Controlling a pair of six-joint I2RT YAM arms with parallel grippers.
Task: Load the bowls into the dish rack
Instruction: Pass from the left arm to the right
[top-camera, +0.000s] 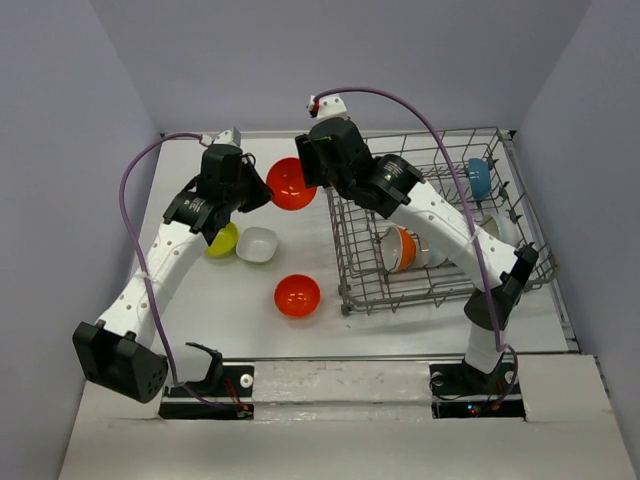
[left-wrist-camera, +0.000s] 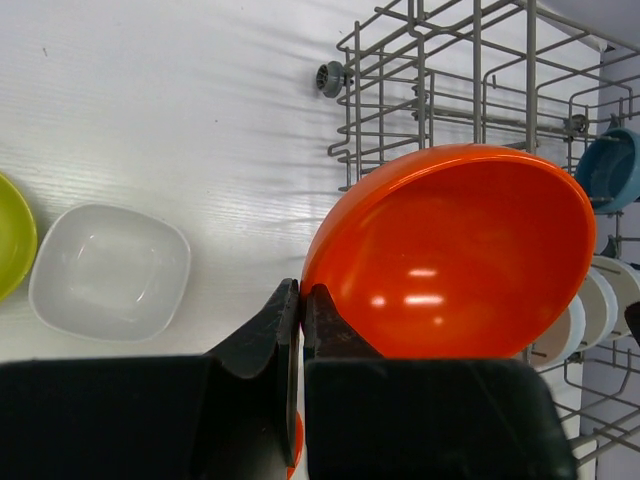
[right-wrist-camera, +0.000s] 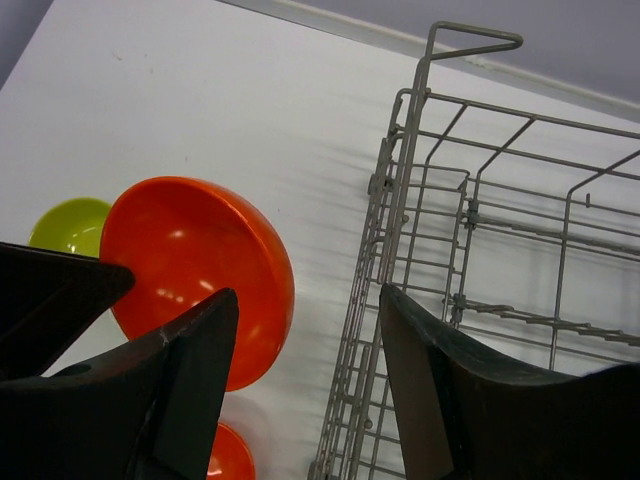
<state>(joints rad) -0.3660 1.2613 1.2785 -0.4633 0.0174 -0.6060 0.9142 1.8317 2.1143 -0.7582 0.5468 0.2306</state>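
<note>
Orange-red and glossy, one bowl is clamped by its rim in the left pincer, whose jaws are pressed tight on the edge. This held bowl hangs tilted, hollow side turned toward the left wrist camera. It is near the far edge of the white surface, just beside the far-left corner of the dish rack.

The right pincer is released, with its fingers spread wide and nothing between them. It hovers close to that same corner, with the held bowl on one side of it and the rack's raised handle on the other.

The grey wire rack takes up the right half of the surface and reaches toward the far-right corner. Inside it a blue bowl stands on edge by the far side. Another orange-red bowl with white bowls stands among the tines nearer the middle, partly hidden by the right arm.

Three bowls lie loose on the left half of the surface:
- A yellow-green bowl sits just beside a squarish white bowl; whether they touch I cannot tell.
- A second orange-red bowl sits closer to the near edge, just off the rack's near-left corner.
</note>
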